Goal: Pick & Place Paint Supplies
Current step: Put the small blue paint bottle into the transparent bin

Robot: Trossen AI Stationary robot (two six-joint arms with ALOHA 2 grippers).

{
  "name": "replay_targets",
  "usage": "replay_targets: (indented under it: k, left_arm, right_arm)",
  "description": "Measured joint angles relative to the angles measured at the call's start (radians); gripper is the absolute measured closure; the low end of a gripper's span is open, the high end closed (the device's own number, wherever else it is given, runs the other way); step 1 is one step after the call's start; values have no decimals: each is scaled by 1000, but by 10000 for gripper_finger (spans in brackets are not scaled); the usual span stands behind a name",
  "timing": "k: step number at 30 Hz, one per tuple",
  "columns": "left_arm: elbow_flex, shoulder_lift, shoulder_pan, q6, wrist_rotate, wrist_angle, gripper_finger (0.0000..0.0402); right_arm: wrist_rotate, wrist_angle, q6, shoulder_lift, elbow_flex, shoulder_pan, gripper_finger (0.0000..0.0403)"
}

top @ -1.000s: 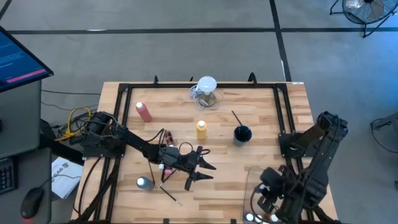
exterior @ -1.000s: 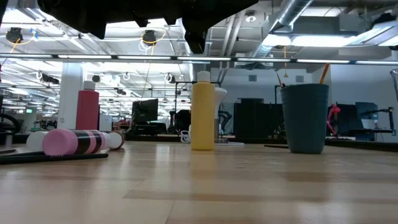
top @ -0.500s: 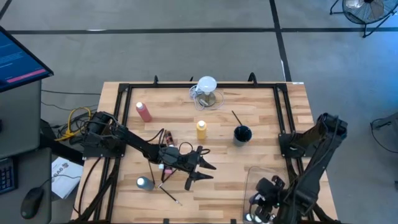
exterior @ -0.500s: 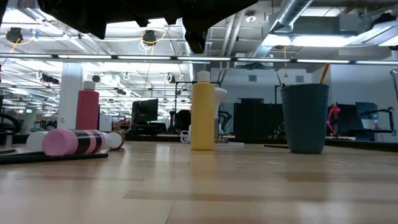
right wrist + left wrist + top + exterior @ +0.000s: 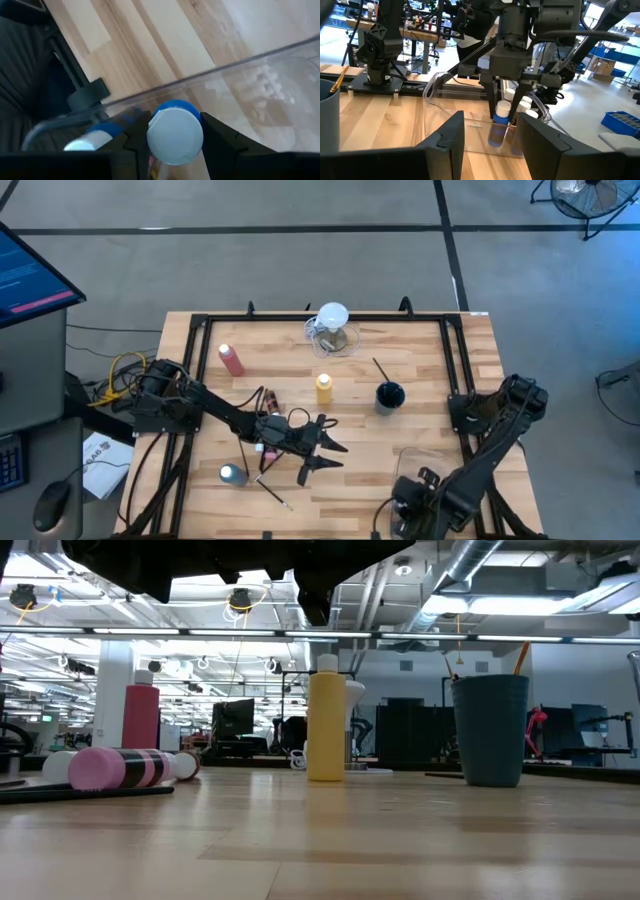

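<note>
Blue bottle was clamped in right gripper inside clear bin; release was advised. Left gripper jaws were held apart, empty.

The right gripper hangs fingers-down at the table's near right corner, clamped on a bottle. The left gripper hovers mid-table, fingers spread and holding nothing.

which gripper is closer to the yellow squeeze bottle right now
Left. The left gripper hovers just in front of the yellow bottle; the right gripper is off at the clear bin.
</note>
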Motion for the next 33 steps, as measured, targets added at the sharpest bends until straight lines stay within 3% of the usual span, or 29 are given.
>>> replay_targets:
  k: [33]
  left_arm:
    - [0, 0, 0, 1, 0, -1, 261]
  right_arm:
    - [-2, 52, 2, 1, 0, 21, 247]
